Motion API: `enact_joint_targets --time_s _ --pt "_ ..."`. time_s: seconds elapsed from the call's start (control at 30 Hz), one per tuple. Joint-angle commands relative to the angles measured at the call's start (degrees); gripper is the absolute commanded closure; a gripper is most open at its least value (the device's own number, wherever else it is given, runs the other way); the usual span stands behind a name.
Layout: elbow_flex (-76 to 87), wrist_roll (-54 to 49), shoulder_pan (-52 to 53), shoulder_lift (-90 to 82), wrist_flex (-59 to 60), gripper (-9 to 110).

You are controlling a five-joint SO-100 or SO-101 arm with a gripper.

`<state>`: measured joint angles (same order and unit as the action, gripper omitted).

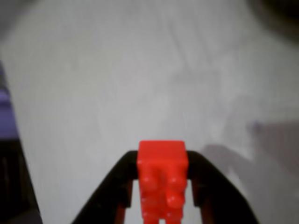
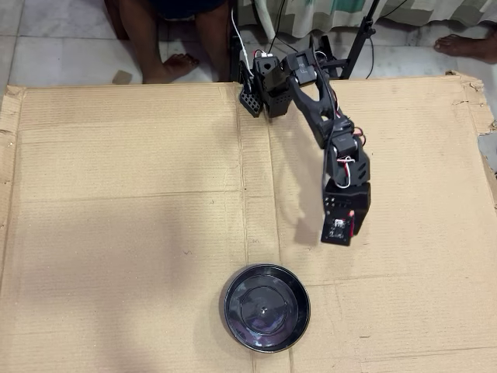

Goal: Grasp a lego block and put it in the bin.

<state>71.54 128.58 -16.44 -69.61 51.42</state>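
You have the lego block [image 1: 162, 179] clamped between the jaws at the bottom centre of the wrist view, studs facing the camera — held off the cardboard so it can travel. In the overhead view the gripper [image 2: 342, 231] hangs right of centre; the bin [image 2: 233, 311] waits lower, near the bottom edge.

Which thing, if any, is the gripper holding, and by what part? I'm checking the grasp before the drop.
The gripper holds the red lego block, its two fingers pressing the block's opposite sides, studs facing the wrist camera.
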Motion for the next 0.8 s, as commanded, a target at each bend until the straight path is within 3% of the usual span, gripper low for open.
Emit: enact_joint_targets --time_s 0.0,0.3,0.77 --pt "-2.7 -0.3 2.8 0.1 -6.5 101" --pt "-8.2 -0.3 10.5 5.2 -11.2 101" --pt "-31.0 -0.3 17.2 20.5 -11.4 101"
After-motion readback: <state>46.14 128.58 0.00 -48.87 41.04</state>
